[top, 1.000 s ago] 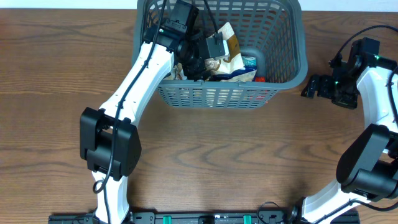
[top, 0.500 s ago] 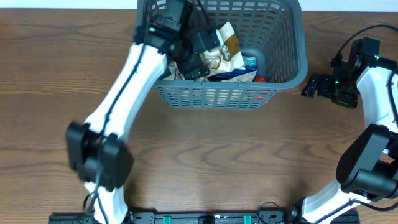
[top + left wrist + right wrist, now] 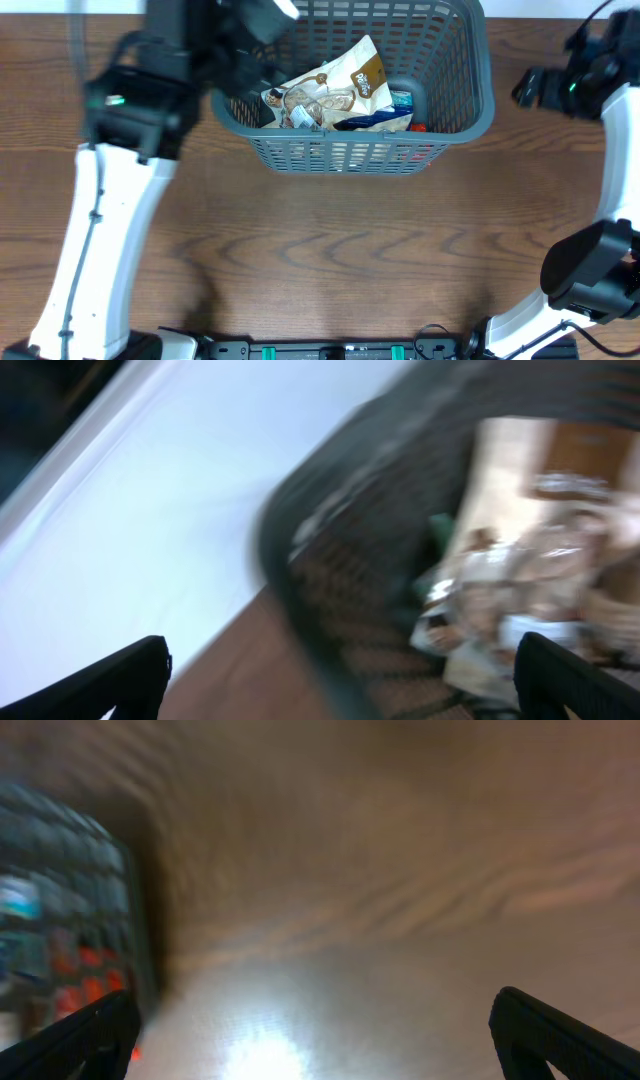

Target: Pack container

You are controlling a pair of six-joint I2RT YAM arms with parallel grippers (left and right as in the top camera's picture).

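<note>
The container point(image 3: 470, 110), a grey-blue lattice basket, stands at the back middle of the wooden table. Several snack packets point(image 3: 335, 90) lie piled on its floor. My left gripper point(image 3: 243, 55) is a blurred dark shape high over the basket's left rim. In the left wrist view the left gripper point(image 3: 340, 695) is open and empty, with the container's rim point(image 3: 290, 550) and the packets point(image 3: 545, 560) below it. My right gripper point(image 3: 527, 88) hangs to the right of the container, apart from it. The right gripper point(image 3: 325, 1040) is open over bare table, with the container's wall point(image 3: 60, 910) at the left.
A white surface point(image 3: 150, 490) lies beyond the table's back edge, left of the basket. The left arm point(image 3: 100, 230) stretches down the left side of the table. The right arm point(image 3: 615, 180) runs along the right edge.
My left gripper has lifted out of the basket and swung left and up, uncovering the packets. My right gripper has moved toward the back of the table.
</note>
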